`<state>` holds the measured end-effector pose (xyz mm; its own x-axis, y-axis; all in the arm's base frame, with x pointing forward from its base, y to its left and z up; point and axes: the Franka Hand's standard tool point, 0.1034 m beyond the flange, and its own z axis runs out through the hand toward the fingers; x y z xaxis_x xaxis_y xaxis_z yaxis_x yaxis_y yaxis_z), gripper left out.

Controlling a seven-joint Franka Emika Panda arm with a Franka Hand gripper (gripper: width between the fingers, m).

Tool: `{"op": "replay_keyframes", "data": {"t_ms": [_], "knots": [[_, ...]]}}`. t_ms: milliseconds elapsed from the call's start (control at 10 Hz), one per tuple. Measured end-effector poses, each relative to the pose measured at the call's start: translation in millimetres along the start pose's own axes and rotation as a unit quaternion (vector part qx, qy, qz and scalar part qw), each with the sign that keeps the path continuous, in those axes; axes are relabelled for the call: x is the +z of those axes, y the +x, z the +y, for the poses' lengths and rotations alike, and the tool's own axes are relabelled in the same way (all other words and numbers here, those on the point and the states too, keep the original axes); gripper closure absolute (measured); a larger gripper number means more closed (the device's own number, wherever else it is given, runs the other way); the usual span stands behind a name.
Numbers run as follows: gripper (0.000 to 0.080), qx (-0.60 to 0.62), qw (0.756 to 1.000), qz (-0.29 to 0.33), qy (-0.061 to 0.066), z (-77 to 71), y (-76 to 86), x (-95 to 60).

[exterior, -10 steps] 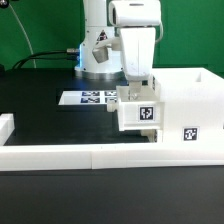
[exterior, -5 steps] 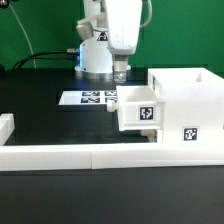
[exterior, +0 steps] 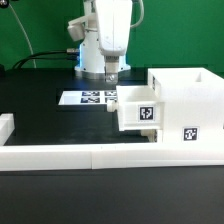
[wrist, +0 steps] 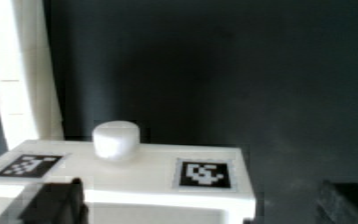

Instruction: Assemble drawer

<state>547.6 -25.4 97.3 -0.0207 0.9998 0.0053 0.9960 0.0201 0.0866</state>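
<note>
The white drawer casing (exterior: 187, 98) stands at the exterior view's right with a tag on its front. A small white tray (exterior: 136, 113) sits partly inside its open side, tag facing the camera. My gripper (exterior: 111, 72) hangs above and behind the tray, clear of it, and holds nothing. In the wrist view the tray's face (wrist: 140, 185) shows a round white knob (wrist: 115, 140) between two tags. The dark fingers (wrist: 48, 205) stand wide apart on either side of it, so my gripper (wrist: 202, 205) is open. The second tray shows below the open one.
The marker board (exterior: 88, 98) lies on the black table behind the tray. A long low white border rail (exterior: 90, 156) runs along the front, with a short piece (exterior: 6, 127) at the exterior view's left. A white strip (wrist: 19, 70) runs along one side of the wrist view.
My gripper was down at the tray a second ago. It has let go, risen and moved toward the exterior view's left. The tray stays in the casing.
</note>
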Motion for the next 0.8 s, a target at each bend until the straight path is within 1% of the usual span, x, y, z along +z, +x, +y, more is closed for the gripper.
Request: {"op": "replay_keyframes", "data": {"t_ms": [100,300,500,600,700,800], "knots": [[0.0151,0.004,1.000,0.023,0.005,-2.4,-11.6,7.6],[0.0151,0.006,0.999,0.046,0.007,-4.1,-25.2,14.7],[0.0151,-0.006,0.997,0.079,0.017,-9.1,-44.9,23.9],[0.0151,-0.004,0.995,0.097,0.022,-12.2,-48.2,29.2],[0.0151,0.005,0.995,0.101,0.025,-12.6,-42.5,33.7],[0.0151,0.010,0.994,0.105,0.029,-12.7,-32.7,36.3]]}}
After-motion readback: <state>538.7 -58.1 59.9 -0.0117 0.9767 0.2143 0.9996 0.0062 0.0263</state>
